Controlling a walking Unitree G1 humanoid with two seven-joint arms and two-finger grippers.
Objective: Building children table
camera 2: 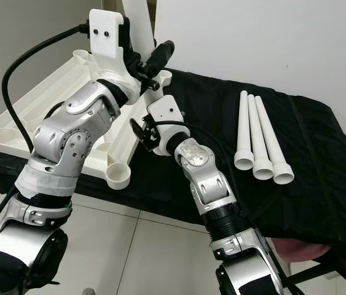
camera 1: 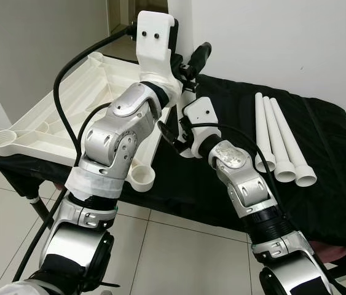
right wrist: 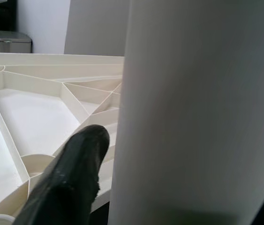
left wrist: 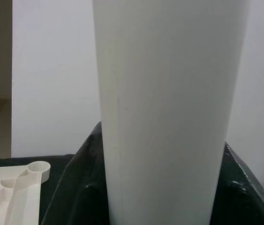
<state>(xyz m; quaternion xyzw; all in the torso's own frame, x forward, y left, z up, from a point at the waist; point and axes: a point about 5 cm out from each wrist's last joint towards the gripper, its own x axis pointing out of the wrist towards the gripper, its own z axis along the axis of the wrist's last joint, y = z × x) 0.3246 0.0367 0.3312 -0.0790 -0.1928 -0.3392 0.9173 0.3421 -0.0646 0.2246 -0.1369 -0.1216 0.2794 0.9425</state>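
A white plastic tabletop (camera 1: 56,117) lies upside down on a black-covered table, its ribs and round corner sockets (camera 1: 142,178) facing up. One white table leg (camera 2: 139,18) stands upright over the tabletop's right edge. My left gripper (camera 2: 154,61) is shut on it high up; the leg (left wrist: 169,112) sits between its dark fingers. My right gripper (camera 2: 141,135) is open around the same leg (right wrist: 197,112) lower down, with one black finger (right wrist: 71,183) clear of its side. The leg's foot shows just below my right gripper. Three more legs (camera 1: 277,135) lie side by side to the right.
The black cloth (camera 1: 326,184) covers the table and hangs over its front edge. A white wall stands close behind, and there is tiled floor (camera 1: 179,246) in front. A metal bin (right wrist: 10,41) stands beyond the tabletop.
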